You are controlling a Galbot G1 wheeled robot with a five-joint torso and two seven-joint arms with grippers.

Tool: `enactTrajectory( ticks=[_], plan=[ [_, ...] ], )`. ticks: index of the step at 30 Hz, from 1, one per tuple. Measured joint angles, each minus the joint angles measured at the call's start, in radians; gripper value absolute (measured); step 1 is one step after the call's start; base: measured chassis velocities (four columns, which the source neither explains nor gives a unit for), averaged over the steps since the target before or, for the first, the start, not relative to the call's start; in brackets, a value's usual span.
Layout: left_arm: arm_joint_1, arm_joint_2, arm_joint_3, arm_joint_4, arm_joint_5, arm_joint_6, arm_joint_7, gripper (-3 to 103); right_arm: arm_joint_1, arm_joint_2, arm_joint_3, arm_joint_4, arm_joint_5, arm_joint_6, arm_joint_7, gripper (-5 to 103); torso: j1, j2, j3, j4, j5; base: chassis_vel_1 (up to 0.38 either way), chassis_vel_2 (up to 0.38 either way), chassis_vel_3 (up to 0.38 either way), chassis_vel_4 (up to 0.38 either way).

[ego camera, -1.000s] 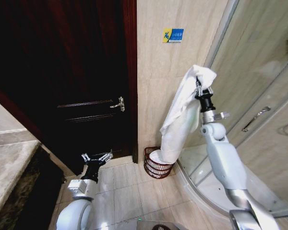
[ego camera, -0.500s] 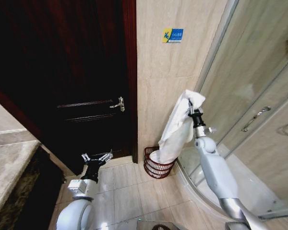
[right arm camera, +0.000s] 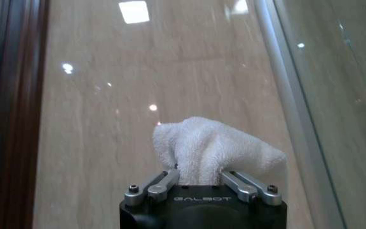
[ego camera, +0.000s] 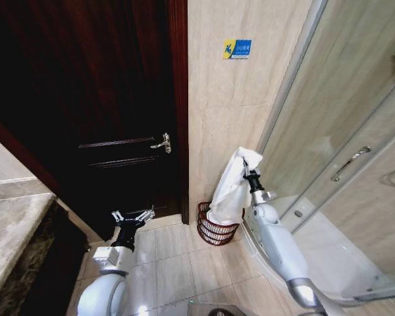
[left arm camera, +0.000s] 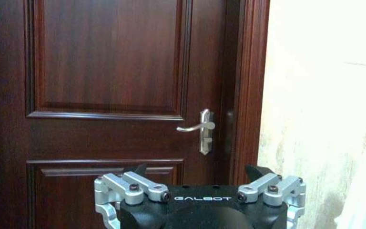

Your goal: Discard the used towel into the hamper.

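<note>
1. In the head view our right gripper (ego camera: 247, 166) is raised beside the tiled wall (ego camera: 217, 105), just above and slightly right of the hamper (ego camera: 216, 230).
2. That gripper is clamped on the white towel (ego camera: 232, 187); in the right wrist view we see a bunch of towel (right arm camera: 208, 152) standing up between the closed fingers (right arm camera: 164, 183) of the gripper (right arm camera: 199, 181).
3. The towel hangs down from the gripper in a long fold, and its lower end reaches inside the hamper's rim.
4. The hamper stands on the tiled floor (ego camera: 178, 263), in the corner between the wall and the curved base of the glass shower enclosure (ego camera: 342, 131), near the door frame.
5. Our left gripper (ego camera: 133, 216) is held low in front of the dark wooden door (ego camera: 85, 99), well apart from the hamper and towel.
6. Its fingers are spread apart with nothing between them; the left wrist view shows the gripper (left arm camera: 199, 186) facing the door (left arm camera: 106, 95), with the lever handle (left arm camera: 199, 128) above it.
7. A small blue and yellow sign (ego camera: 237, 49) is stuck high on the wall above the hamper.
</note>
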Motion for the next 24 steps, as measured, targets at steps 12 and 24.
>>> enactTrajectory(
  ticks=[12,24],
  plan=[
    [0.0,0.0,0.0,0.0,0.0,0.0,0.0,100,0.089,0.044,-0.03,-0.257,0.041,0.03,-0.012,13,0.0,0.0,0.0,0.0001,-0.0002,0.0,0.0,0.0,0.0],
    [0.0,0.0,0.0,0.0,0.0,0.0,0.0,100,0.058,0.064,-0.027,-0.261,-0.009,0.033,-0.011,13,0.0,0.0,0.0,-0.0002,-0.0001,0.0,0.0,0.0,0.0]
  ],
)
